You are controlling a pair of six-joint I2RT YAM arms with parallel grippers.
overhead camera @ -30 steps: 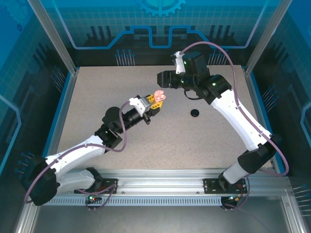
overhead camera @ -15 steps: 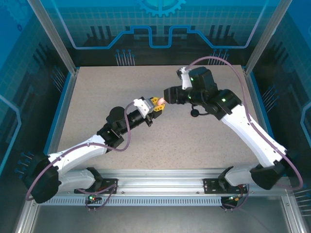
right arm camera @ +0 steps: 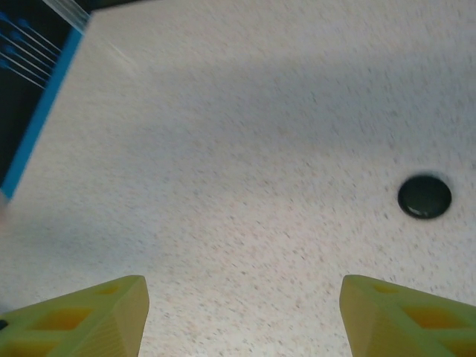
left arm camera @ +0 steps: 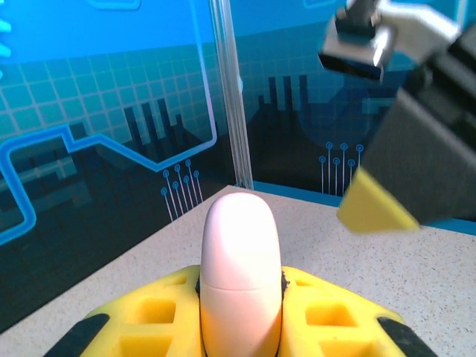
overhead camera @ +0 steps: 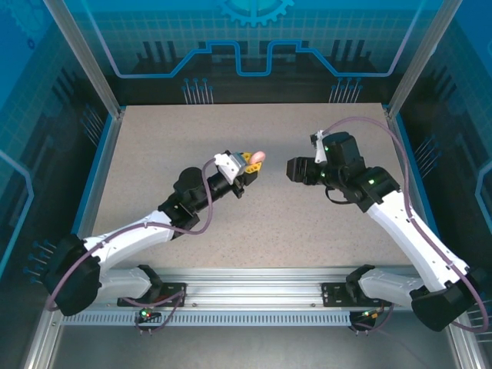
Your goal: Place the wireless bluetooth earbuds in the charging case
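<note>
Top external view had the left arm stretching from its base at 7 o'clock toward the middle of the speckled beige tabletop (overhead camera: 154, 154). Its left gripper (overhead camera: 248, 161) pointed to about 2 o'clock, above the surface. From where I stood, the yellow fingers (left arm camera: 160, 312) were closed tight on a pale pink, smooth, oval plastic case (overhead camera: 258, 156). The rounded end of the case stuck out past the fingertips. Seen from the left wrist, the case stood upright between the two yellow pads, with a thin seam running across it partway up.

At 3 o'clock from the case, near it but apart, the right gripper (overhead camera: 290, 168) faced it, pointing to 9 o'clock. Its dark body and one yellow fingertip showed at 2 o'clock in the left wrist view. From the right wrist, its own yellow fingertips (right arm camera: 85, 316) stood wide apart with nothing between them. On the tabletop below lay a small, glossy black round disc (right arm camera: 425, 196), at 3 o'clock in that view.
</note>
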